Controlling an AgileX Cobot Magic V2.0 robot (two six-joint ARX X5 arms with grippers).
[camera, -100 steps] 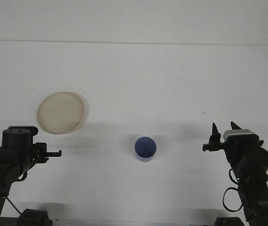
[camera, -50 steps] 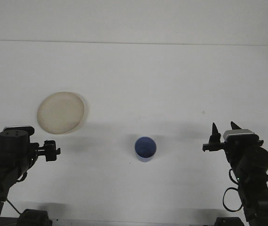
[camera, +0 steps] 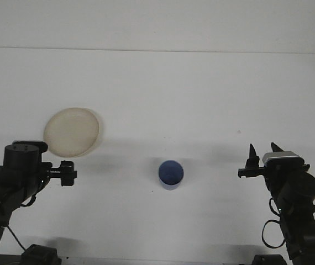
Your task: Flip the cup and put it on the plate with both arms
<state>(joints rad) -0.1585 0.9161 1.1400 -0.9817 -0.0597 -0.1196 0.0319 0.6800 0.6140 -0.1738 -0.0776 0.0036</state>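
A small blue cup [camera: 171, 174] stands on the white table near the front middle, seen from above. A round cream plate [camera: 72, 131] lies to the left, further back. My left gripper [camera: 68, 173] hovers just in front of the plate's near edge, pointing right towards the cup, a good way short of it. My right gripper [camera: 262, 150] is at the right, level with the cup and well apart from it. It is open, its two pointed fingertips up and nothing between them.
The white table [camera: 163, 94] stretches back to a pale wall. Both dark arm bases rise from the front corners.
My left gripper has shifted slightly right towards the cup and its wrist has rolled. The right arm, the cup and the plate have not moved.
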